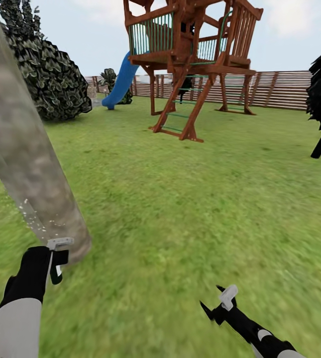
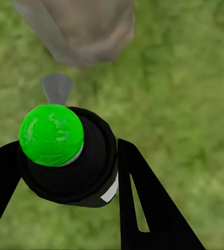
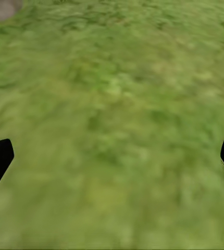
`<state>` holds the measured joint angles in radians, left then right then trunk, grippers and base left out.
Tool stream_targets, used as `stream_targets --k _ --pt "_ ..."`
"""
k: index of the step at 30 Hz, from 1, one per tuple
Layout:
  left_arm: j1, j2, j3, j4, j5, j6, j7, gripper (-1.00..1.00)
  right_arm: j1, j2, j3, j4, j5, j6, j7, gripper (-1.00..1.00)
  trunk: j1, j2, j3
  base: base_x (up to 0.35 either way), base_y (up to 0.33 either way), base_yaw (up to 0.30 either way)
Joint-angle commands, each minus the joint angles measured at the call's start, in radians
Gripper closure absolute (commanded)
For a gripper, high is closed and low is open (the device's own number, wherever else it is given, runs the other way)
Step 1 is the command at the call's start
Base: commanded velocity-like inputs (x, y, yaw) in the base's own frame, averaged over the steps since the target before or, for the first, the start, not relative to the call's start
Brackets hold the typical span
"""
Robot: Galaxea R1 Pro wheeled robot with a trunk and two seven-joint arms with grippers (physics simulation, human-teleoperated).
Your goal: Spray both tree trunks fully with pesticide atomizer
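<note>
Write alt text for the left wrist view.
The left hand grips the pesticide atomizer, a black bottle with a bright green cap, its grey nozzle aimed at the base of a pale mottled tree trunk. Blurred green lawn lies beneath.

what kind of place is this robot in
Most likely a fenced back garden with a play area: a wide green lawn, a wooden play tower with a blue slide, and a brown slatted fence behind.

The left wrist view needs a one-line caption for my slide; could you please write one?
Left gripper holding the green-capped pesticide atomizer above grass, nozzle toward the tree trunk base.
</note>
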<state>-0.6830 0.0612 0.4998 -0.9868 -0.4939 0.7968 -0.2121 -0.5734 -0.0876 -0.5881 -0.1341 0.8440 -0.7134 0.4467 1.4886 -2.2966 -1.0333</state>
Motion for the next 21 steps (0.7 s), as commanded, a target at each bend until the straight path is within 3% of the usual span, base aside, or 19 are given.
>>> stream_targets --k 1,9,19,21 --pt "-0.001 -0.001 0.002 -0.001 -0.011 0.002 -0.009 1.0 0.0 0.0 -0.009 0.0 0.001 -0.001 0.009 -1.0 0.0 0.0 -0.001 0.236 -0.191 0.279" --pt "0.0 -0.003 0.002 -0.001 -0.012 0.002 -0.009 1.0 0.0 0.0 -0.009 -0.001 0.001 -0.001 0.009 -1.0 0.0 0.0 -0.001 0.22 -0.201 0.272" --pt "0.0 -0.002 0.002 -0.001 -0.012 0.002 -0.009 1.0 0.0 0.002 -0.009 0.001 0.003 0.0 0.01 -1.0 0.0 0.0 -0.001 0.099 -0.266 0.017" --pt "0.0 -0.003 0.002 -0.001 -0.012 0.002 -0.009 1.0 0.002 0.002 -0.009 0.0 0.003 0.0 0.009 -1.0 0.0 0.0 -0.001 0.099 -0.269 0.245"
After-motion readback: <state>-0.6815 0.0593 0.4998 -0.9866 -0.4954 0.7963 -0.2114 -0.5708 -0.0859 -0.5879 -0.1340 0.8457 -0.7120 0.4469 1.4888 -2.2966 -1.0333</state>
